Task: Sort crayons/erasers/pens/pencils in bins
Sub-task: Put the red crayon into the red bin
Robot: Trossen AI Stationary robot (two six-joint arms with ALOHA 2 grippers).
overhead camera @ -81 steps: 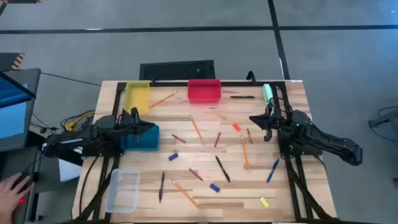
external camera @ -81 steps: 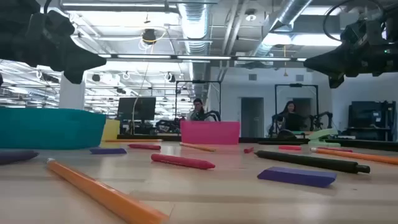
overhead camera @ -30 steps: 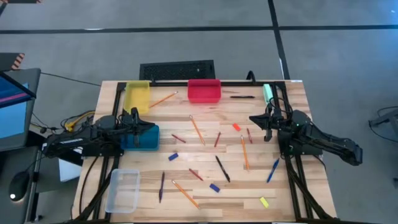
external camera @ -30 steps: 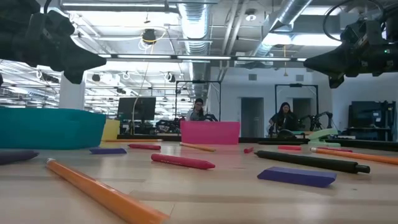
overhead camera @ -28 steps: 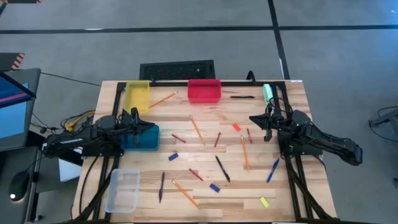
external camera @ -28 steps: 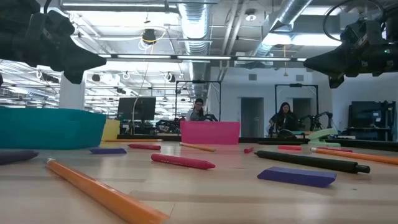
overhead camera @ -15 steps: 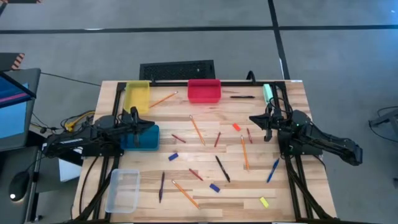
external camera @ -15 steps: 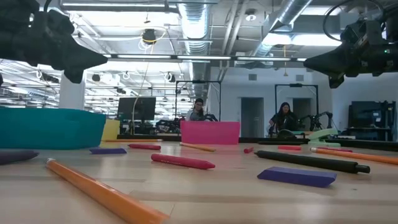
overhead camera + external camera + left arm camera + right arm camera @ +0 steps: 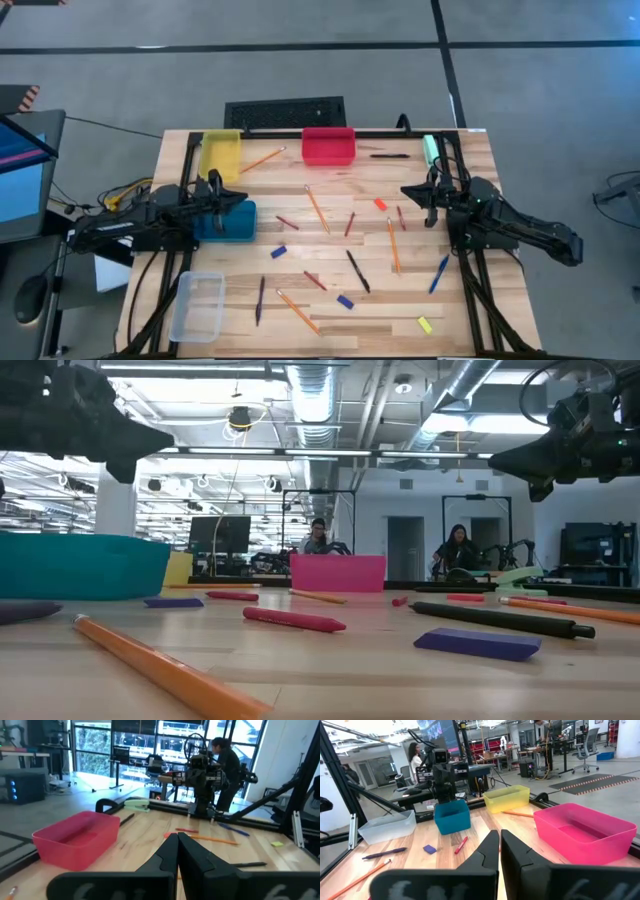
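Counting four bins (image 9: 328,146), four pencils (image 9: 316,208), both pincers — left (image 9: 232,198), right (image 9: 408,192) — pressed together, empty.

Overhead and low views share table (image 9: 330,300) (wrists face inward).

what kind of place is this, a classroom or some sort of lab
Most likely a robotics lab or open workshop, not a classroom. Exposed ducts run along the ceiling, desks with monitors fill the room behind, and a person stands by another rig beyond the wooden table.
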